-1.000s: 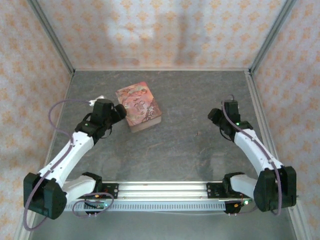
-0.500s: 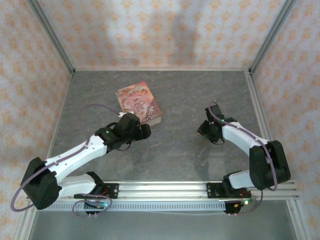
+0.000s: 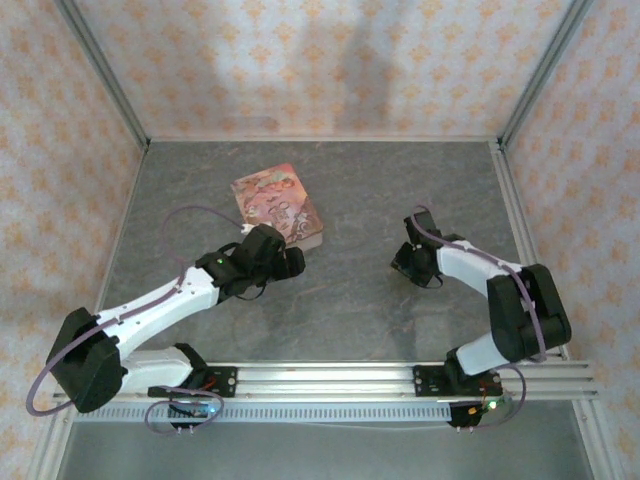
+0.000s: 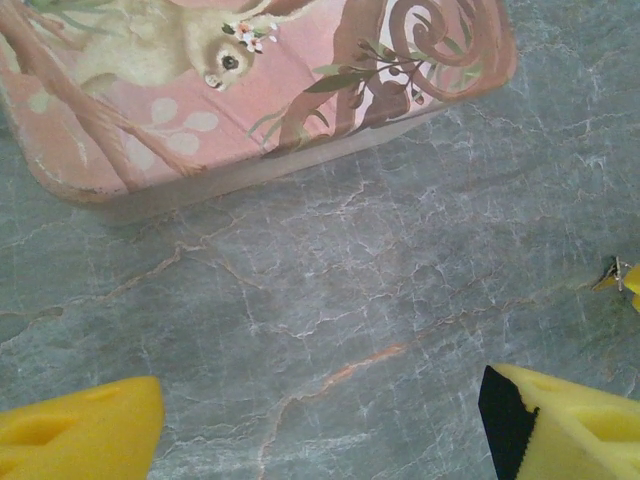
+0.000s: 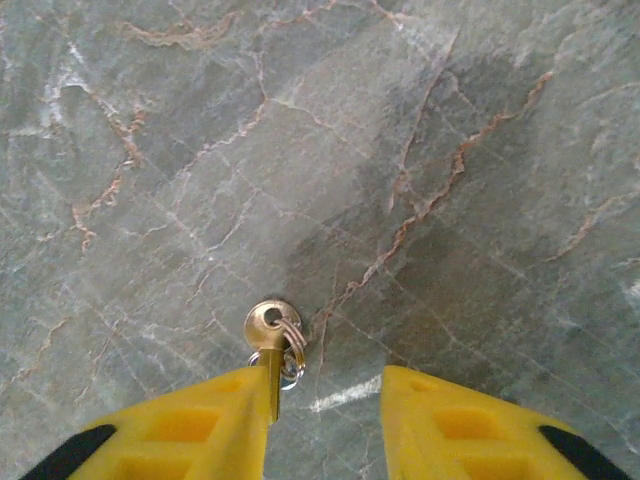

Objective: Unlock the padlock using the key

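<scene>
Right gripper [image 5: 325,388] crept slightly inward since the earlier frame | jaws apart, key [image 5: 270,330] lying against one finger, not gripped | left gripper [image 4: 320,400] apart, box [image 4: 250,90] just ahead | grasping and unlocking both remain

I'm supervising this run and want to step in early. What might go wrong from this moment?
The key lies flat on the table, beside one finger of the right gripper rather than centred between its open jaws; closing may nudge it away or catch only its ring. The left gripper hangs open close to the pink box; a forward move could shove it.
</scene>
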